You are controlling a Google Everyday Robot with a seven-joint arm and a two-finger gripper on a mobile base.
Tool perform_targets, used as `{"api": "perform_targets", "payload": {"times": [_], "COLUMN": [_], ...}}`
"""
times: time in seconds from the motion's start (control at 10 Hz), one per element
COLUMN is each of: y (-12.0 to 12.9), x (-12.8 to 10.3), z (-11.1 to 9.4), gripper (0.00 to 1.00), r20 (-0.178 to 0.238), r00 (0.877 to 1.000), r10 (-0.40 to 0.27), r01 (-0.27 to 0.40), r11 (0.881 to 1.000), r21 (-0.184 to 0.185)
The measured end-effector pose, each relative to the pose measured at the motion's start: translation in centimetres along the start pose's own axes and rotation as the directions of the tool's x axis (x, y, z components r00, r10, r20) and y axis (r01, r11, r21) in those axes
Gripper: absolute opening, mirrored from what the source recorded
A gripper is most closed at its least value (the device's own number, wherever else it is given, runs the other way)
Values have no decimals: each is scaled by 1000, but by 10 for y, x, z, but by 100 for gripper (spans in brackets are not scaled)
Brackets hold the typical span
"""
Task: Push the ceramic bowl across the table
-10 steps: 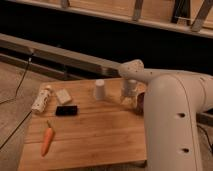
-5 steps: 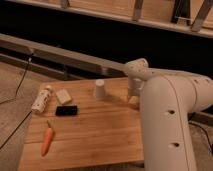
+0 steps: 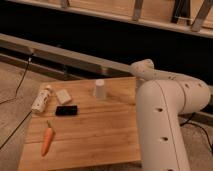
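Light-brown plank tabletop (image 3: 95, 135) lying flat, ceramic bowl hidden behind the white arm, gripper out of sight at the far right edge

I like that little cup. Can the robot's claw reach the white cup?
Probably yes. The claw is hidden behind the white arm at the table's far right edge, and only bare wood lies between that arm and the white cup.
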Motion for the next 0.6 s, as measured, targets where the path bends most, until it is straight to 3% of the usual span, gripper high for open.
{"api": "perform_targets", "payload": {"times": [0.2, 0.6], "y": [5, 6], "x": [-5, -4], "z": [-14, -13], "gripper": [65, 65], "r20": [14, 14], "r00": [1000, 1000], "r10": [15, 14], "r01": [-15, -14], "r11": [999, 999], "r21": [-31, -32]}}
